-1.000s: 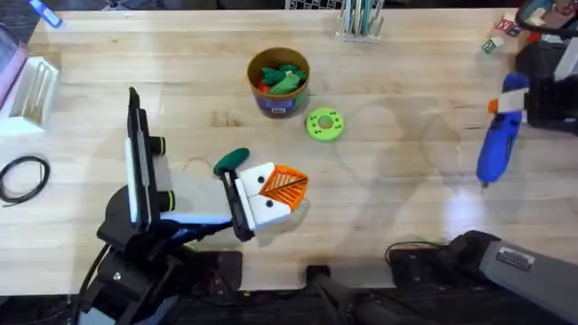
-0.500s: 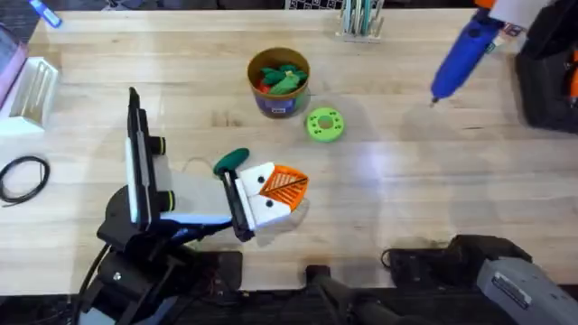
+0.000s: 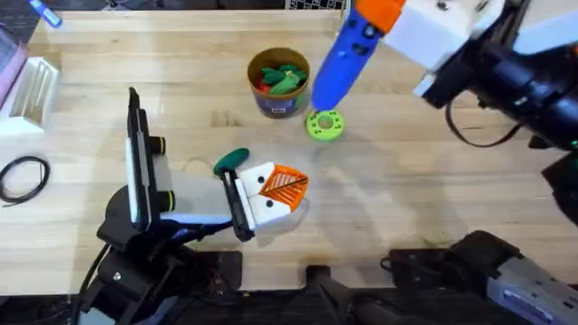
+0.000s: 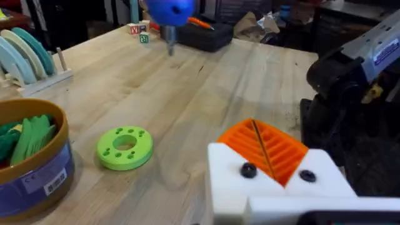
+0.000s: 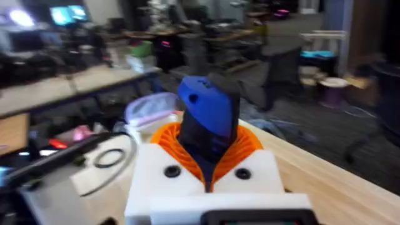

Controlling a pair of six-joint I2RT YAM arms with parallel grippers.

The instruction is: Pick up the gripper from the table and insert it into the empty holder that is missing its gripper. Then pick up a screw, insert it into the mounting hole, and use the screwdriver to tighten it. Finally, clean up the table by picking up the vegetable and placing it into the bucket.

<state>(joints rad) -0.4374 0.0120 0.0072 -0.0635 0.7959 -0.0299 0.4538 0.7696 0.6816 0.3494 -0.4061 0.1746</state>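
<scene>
Carrying the screwdriver [image 3: 341,61] raised above the table, clamped in my right gripper [image 5: 209,164].
Its tip hung over the lime disc [image 3: 325,125], beside the bucket [image 3: 278,82]. My left gripper [image 3: 262,194] rested pressed together; the vegetable [image 3: 231,161] lay just beside it.

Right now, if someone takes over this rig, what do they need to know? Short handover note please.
Right tool: shut on the blue screwdriver, carried in the air above the lime-green disc, tip pointing down.
Left tool: at the near table edge, shut on nothing.
Dark green vegetable: on the table just beyond the left tool.
Bucket: behind the disc, holding green and red toy produce.
Done: screwdriver picked up.
Left: whether the gripper insert and screw are in place cannot be told from here; tightening and putting the vegetable in the bucket are not done.
</scene>
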